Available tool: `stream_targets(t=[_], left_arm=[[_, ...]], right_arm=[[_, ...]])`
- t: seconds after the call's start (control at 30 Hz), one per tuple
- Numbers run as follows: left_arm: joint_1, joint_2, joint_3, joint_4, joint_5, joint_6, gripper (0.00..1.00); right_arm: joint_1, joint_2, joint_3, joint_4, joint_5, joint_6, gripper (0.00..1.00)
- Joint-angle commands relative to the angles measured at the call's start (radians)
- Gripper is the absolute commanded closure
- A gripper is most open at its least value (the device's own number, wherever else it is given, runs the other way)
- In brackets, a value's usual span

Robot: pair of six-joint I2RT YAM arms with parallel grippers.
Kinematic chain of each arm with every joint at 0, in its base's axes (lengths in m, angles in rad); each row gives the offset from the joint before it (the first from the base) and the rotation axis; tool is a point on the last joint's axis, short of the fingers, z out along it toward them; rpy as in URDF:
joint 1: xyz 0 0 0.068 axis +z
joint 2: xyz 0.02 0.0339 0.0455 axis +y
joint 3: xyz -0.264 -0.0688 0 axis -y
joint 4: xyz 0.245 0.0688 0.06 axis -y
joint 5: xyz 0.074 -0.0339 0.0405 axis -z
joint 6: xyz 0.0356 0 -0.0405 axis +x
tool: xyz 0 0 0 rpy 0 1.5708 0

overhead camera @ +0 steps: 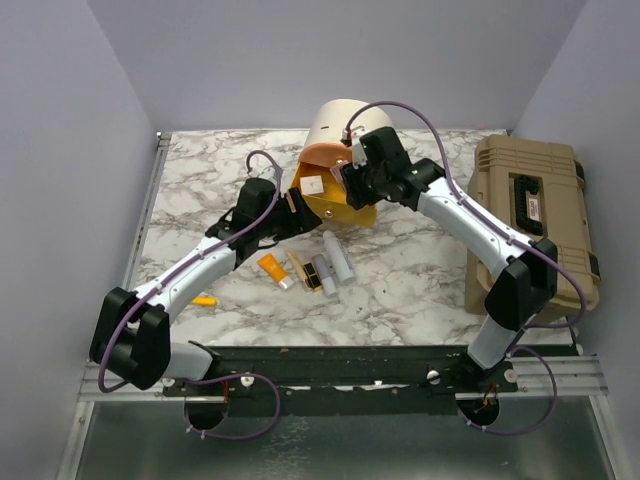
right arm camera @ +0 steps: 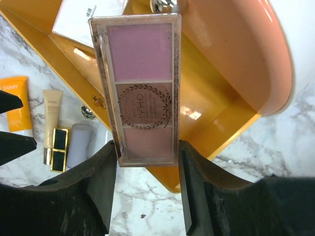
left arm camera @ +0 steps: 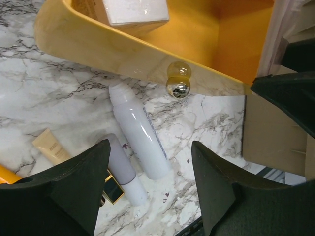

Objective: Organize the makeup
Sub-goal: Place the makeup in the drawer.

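My right gripper [right arm camera: 147, 152] is shut on the lower end of a flat pink palette [right arm camera: 140, 88], which it holds over the open orange inside of the cream case [right arm camera: 231, 113]. A white square compact [right arm camera: 88, 17] lies inside that case. My left gripper [left arm camera: 150, 147] stands open above the marble with nothing between its fingers. Below it lie two white tubes [left arm camera: 138, 130] [left arm camera: 123, 169], a gold-black lipstick [left arm camera: 112, 189] and a beige tube [left arm camera: 51, 146]. From above, the orange tube [overhead camera: 270, 268], the lipsticks [overhead camera: 312, 274] and the white tubes [overhead camera: 338, 258] lie in a row in front of the case [overhead camera: 340, 125]. The left gripper [overhead camera: 292, 205] and right gripper [overhead camera: 345, 180] flank the case's opening.
A tan hard toolbox [overhead camera: 530, 220] stands closed along the right side of the marble table [overhead camera: 200, 180]. A small orange item [overhead camera: 204, 300] lies by the left arm's forearm. The case's orange lid rim with its gold clasp knob [left arm camera: 177, 81] lies just beyond the left fingers.
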Motion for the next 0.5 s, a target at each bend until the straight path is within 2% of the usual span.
stream_targets(t=[0.0,0.23,0.47], left_arm=[[-0.009,0.001,-0.009,0.09,0.068,-0.011,0.3],[-0.01,0.034,-0.047,0.236,0.105,-0.051,0.26],[-0.016,0.043,-0.075,0.322,0.109,-0.094,0.26]], right_arm=[[-0.005,-0.026,-0.009,0.082,-0.052,-0.153,0.55],[-0.007,0.072,0.098,-0.021,0.01,-0.28,0.55],[-0.007,0.078,0.085,-0.06,0.021,-0.364,0.53]])
